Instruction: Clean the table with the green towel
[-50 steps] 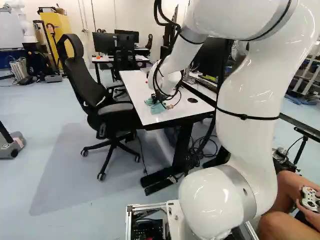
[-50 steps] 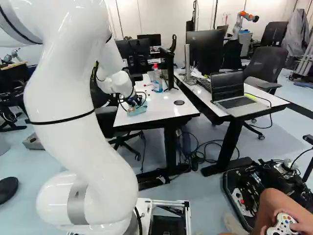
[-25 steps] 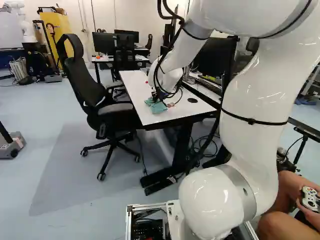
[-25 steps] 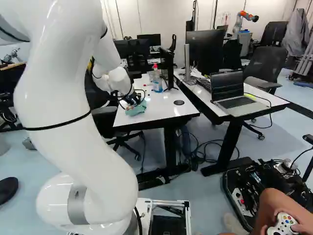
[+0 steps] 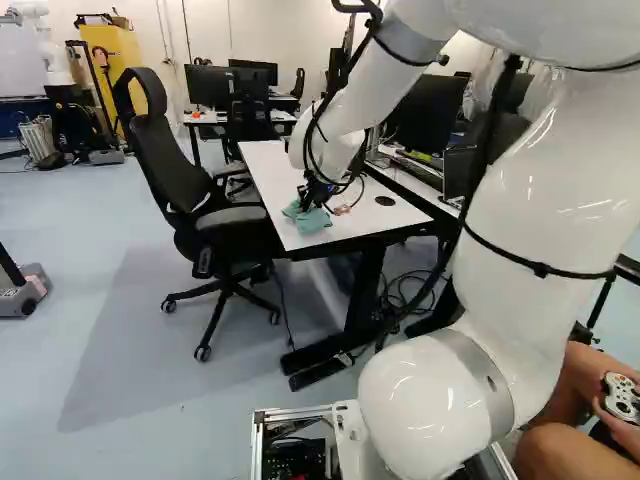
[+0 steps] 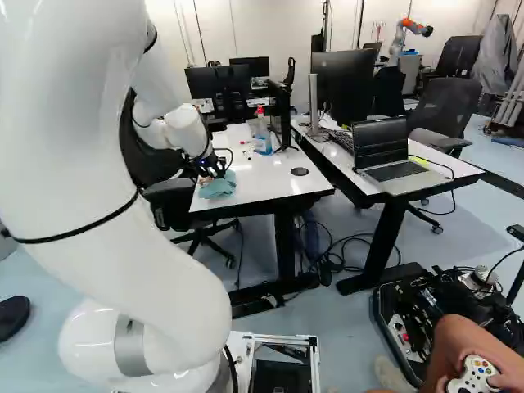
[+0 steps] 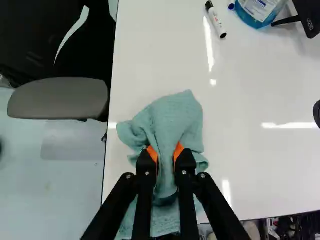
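This is a robotics lab: a white robot arm (image 6: 123,254) fills the right base view's left side, another robot (image 6: 399,41) stands upper right, a monitor (image 6: 340,82) and laptop (image 6: 381,147) sit on a desk (image 6: 446,166).

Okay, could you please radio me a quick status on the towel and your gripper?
Gripper shut on green towel; towel on white table, by its edge. Marker and spray bottle farther in, away from towel.

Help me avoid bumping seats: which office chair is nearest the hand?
The black office chair with headrest, at the left of the left base view, beside the table under the green towel; other office chairs stand farther off.
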